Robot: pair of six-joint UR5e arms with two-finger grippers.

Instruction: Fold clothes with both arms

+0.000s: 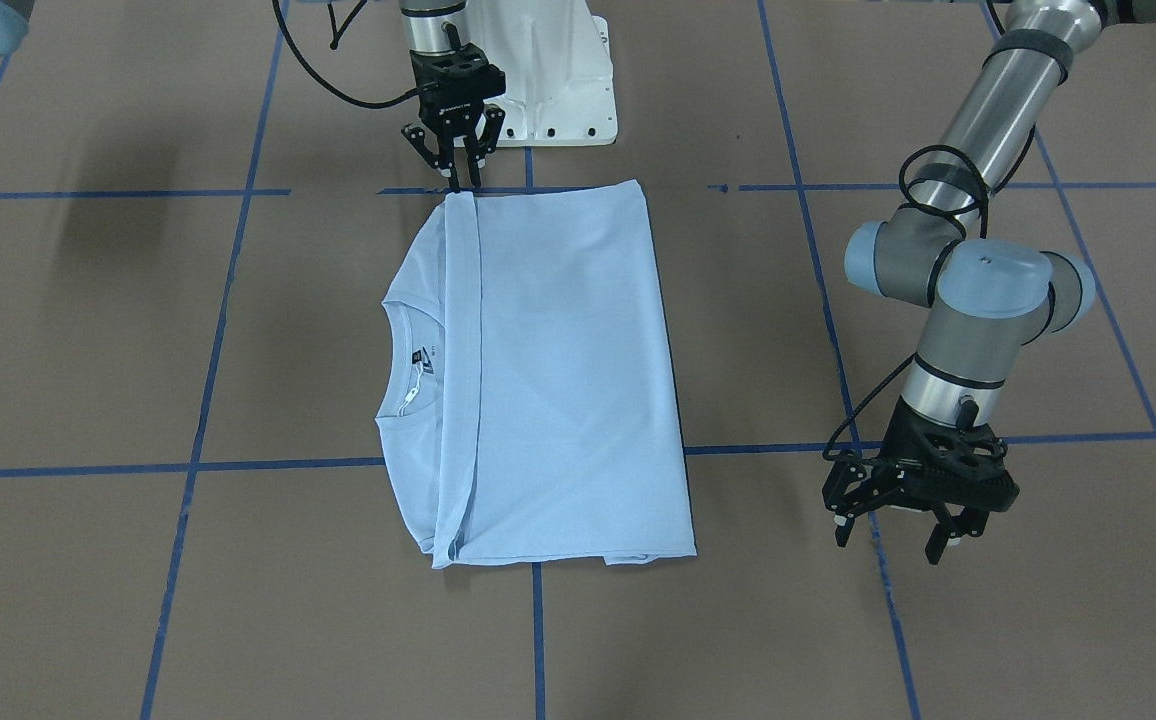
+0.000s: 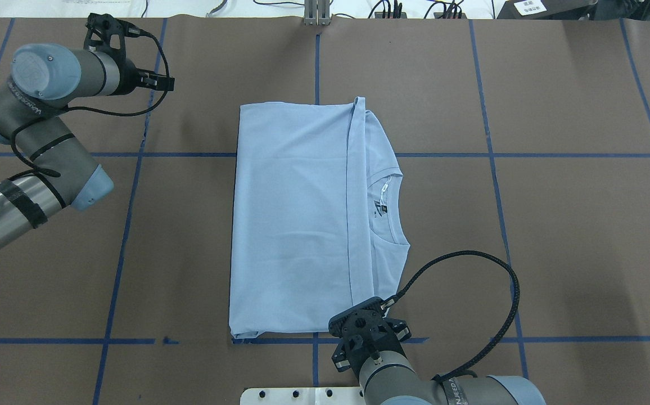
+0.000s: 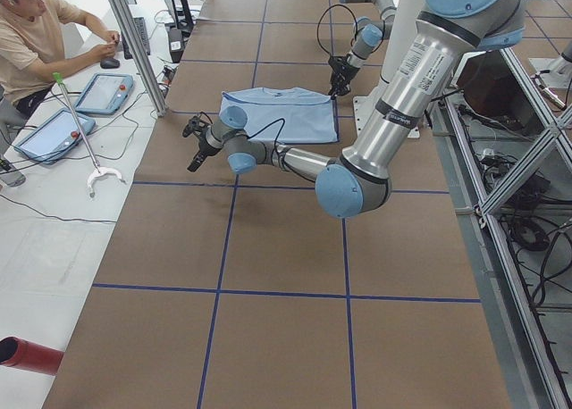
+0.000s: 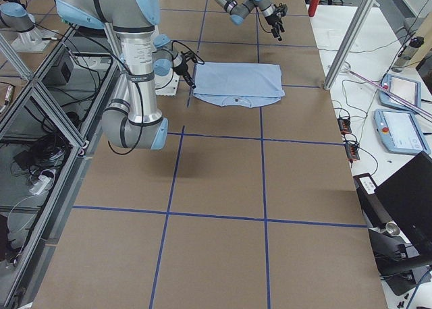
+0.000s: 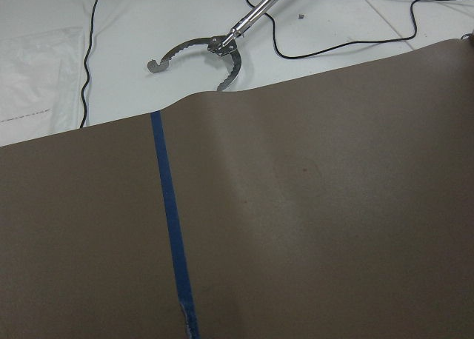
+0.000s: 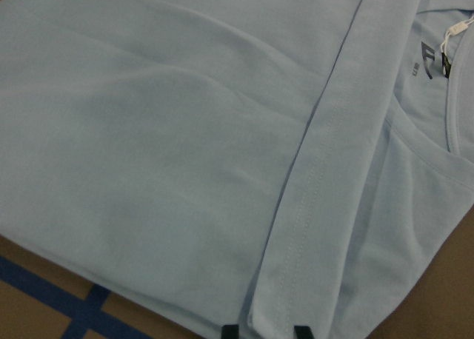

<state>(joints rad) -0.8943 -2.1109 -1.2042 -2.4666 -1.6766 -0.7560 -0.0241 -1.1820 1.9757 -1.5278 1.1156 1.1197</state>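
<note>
In the front view the T-shirt (image 1: 558, 380) lies flat in the middle of the tabletop (image 1: 88, 350), folded into a long rectangle with the collar showing along one side. My right end effector (image 1: 460, 182) stands at the shirt corner nearest my base, tips down on the cloth and set narrow. My left end effector (image 1: 888, 540) hangs wide and empty, well apart from the shirt, out past its far corner on my left. From overhead, a hem band (image 2: 357, 197) crosses the shirt just beside the neck label (image 2: 381, 209). My left wrist camera shows bare tabletop, a blue tape line (image 5: 170, 228) and the cluttered floor past the table edge. My right wrist camera shows my two tips either side of the hem band's end. The cloth lies flat between them, so I judge it is not pinched. The fabric looks thin, light and limp. I expect it to sag and slide over itself, so I would take all layers at the hem corners, where the stitching gives a firmer hold.
</note>
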